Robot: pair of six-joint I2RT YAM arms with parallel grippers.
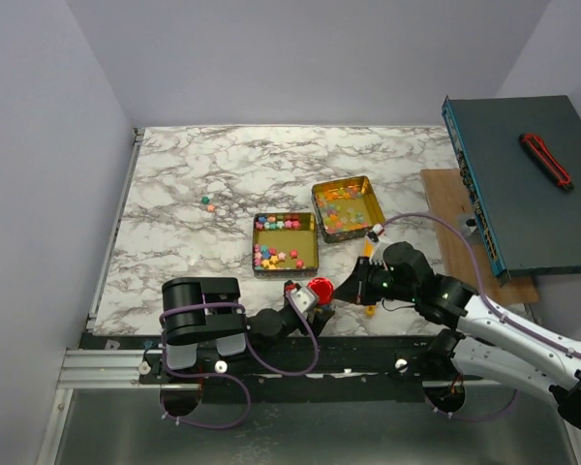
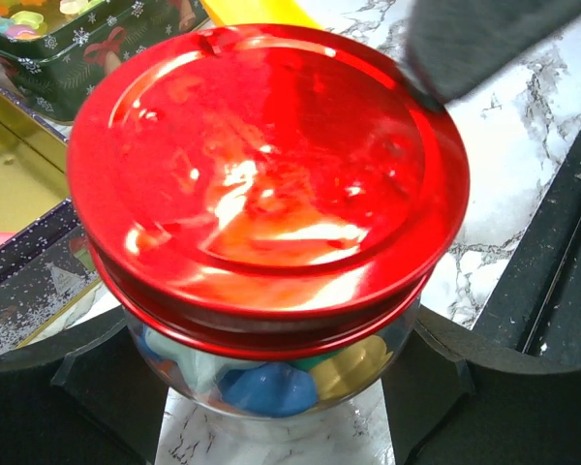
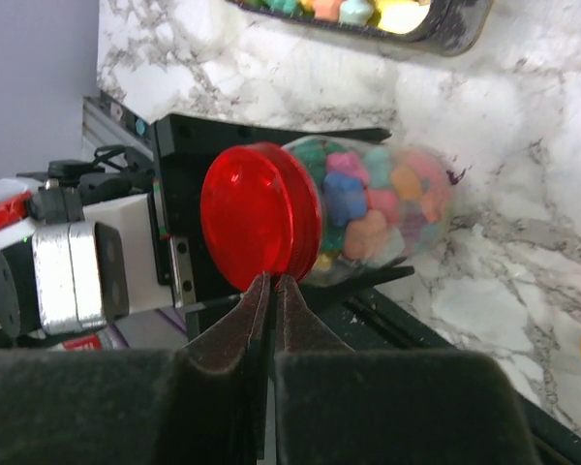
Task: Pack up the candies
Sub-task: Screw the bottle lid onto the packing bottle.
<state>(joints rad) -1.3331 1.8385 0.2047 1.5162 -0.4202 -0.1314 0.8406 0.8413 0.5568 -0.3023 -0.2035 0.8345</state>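
Observation:
A glass jar [image 3: 392,208] filled with pastel candies [image 3: 363,199] lies tipped toward the right wrist camera and carries a round red cap [image 3: 257,218]. My left gripper [image 2: 271,387] is shut on the jar's body just below the cap [image 2: 261,174]; blue and yellow candies [image 2: 271,387] show through the glass. My right gripper [image 3: 272,281] is shut, its tips touching the cap's lower rim. In the top view the jar's cap [image 1: 320,288] sits between the left gripper [image 1: 305,296] and the right gripper [image 1: 344,291]. More candies lie in two open tins [image 1: 261,254] [image 1: 373,199].
Two loose candies [image 1: 207,203] lie on the marble at the left. A yellow-orange scoop [image 1: 370,311] lies under the right arm. A grey-blue box [image 1: 523,184] with a red-black tool [image 1: 545,158] stands on a wooden board [image 1: 443,194] at the right.

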